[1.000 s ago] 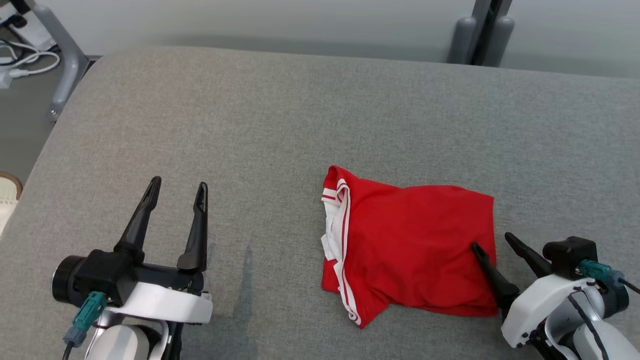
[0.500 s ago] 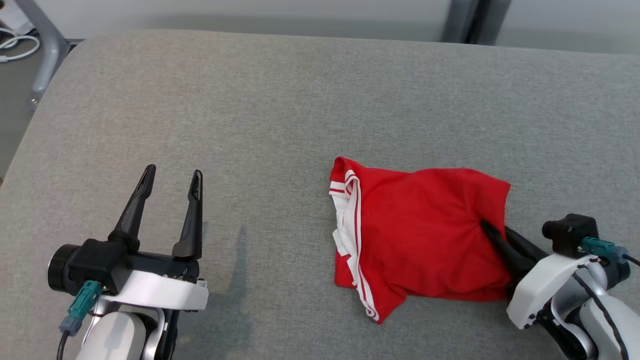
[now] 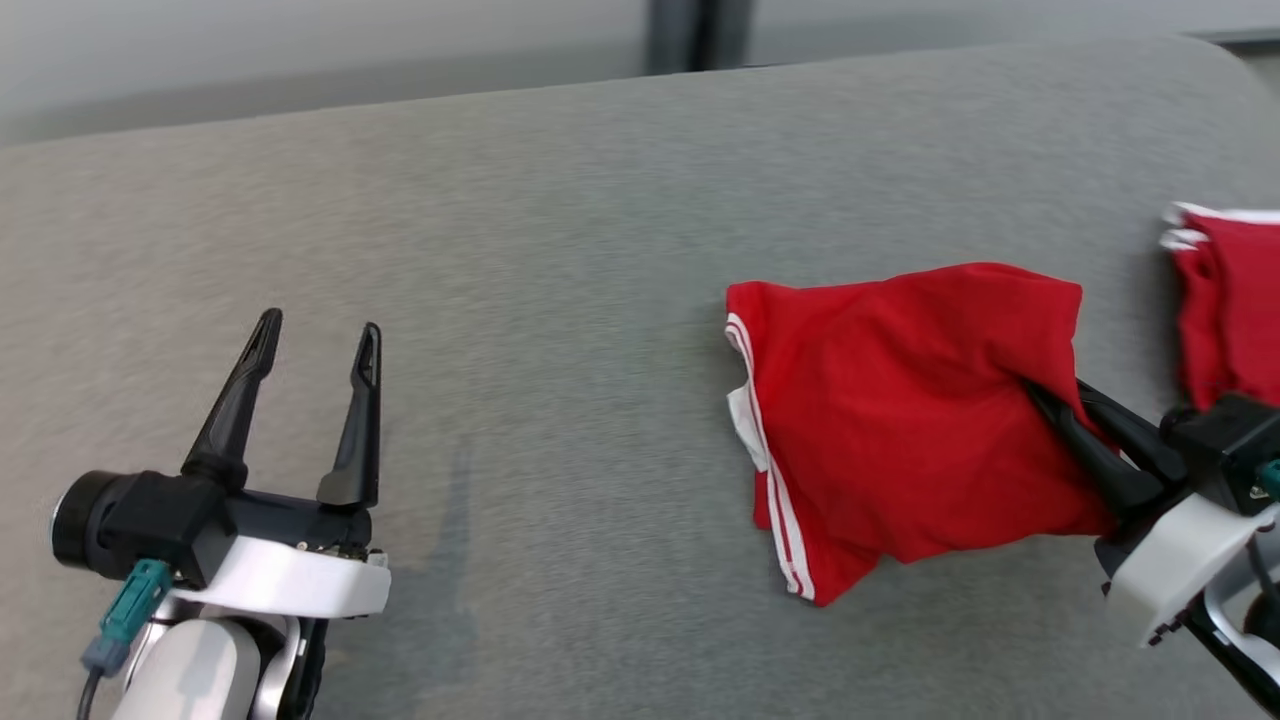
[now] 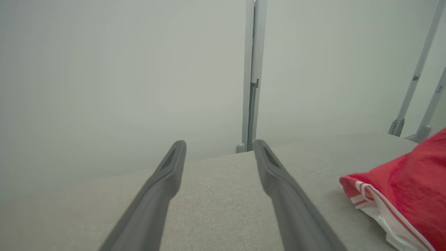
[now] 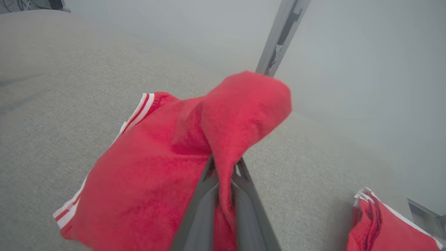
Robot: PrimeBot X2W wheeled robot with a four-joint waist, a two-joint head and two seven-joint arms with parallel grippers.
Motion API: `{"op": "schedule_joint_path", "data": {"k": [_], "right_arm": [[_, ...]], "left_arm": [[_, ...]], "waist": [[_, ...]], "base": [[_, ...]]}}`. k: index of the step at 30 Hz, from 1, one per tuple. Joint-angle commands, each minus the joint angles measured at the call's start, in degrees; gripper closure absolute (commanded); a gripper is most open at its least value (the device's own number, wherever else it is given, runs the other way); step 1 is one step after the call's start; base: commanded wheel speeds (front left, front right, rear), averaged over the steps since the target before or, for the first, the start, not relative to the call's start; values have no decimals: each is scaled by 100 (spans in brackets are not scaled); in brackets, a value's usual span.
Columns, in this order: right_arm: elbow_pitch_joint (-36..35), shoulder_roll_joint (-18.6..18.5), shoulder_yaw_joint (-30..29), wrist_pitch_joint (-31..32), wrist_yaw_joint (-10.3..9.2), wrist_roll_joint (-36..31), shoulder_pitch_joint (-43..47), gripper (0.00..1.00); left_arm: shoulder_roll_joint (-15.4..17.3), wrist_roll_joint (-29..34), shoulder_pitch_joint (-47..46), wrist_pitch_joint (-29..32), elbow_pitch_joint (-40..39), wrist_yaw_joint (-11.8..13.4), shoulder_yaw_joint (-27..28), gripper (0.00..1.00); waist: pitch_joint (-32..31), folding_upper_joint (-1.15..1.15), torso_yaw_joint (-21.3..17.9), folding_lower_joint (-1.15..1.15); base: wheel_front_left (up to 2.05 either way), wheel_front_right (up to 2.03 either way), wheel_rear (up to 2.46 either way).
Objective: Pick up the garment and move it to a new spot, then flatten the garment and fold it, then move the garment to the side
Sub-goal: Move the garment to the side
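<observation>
Well left of the folded red garment (image 3: 900, 400), the left gripper (image 3: 320, 330) is hovering over the grey pad (image 3: 560, 230) with its fingers spread wide. At the garment's right edge, the right gripper (image 3: 1045, 395) is pinching the fabric and holding a fold raised. Right of that garment, a second red garment (image 3: 1235, 300) is lying on the pad.

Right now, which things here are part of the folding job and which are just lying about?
In the job: folded red garment with white stripes, pinched at its right edge by the shut right pincer; grey fabric-covered surface it lies on.
Lying about: second red-and-white folded cloth at the far right; grey metal post; open left pincer, holding nothing.
</observation>
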Motion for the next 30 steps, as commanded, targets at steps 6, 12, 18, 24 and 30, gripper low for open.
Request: {"op": "schedule_joint_path", "data": {"k": [6,12,18,24,30], "right_arm": [[-287,5,-76,48,0,44,-48,100],[207,71,175,-362,0,200,-679,100],[1391,-138,322,-991,-1,442,-1659,100],[2484,-464,243,-1495,0,550,-2447,100],[3595,-698,76,-1897,0,638,-3333,100]], "left_arm": [[200,119,-199,239,-264,10,-16,0],[301,196,-420,453,-427,-61,-132,0],[408,296,-733,681,-585,-159,-251,0],[493,407,-999,844,-705,-219,-350,0],[604,472,-1250,977,-840,-267,-376,0]], "waist": [[291,0,-1194,0],[565,0,-1591,0],[915,0,-1708,0],[1294,0,-1621,0],[1749,0,-1540,0]], "base": [[0,0,0],[0,0,0],[0,0,0],[0,0,0],[0,0,0]]}}
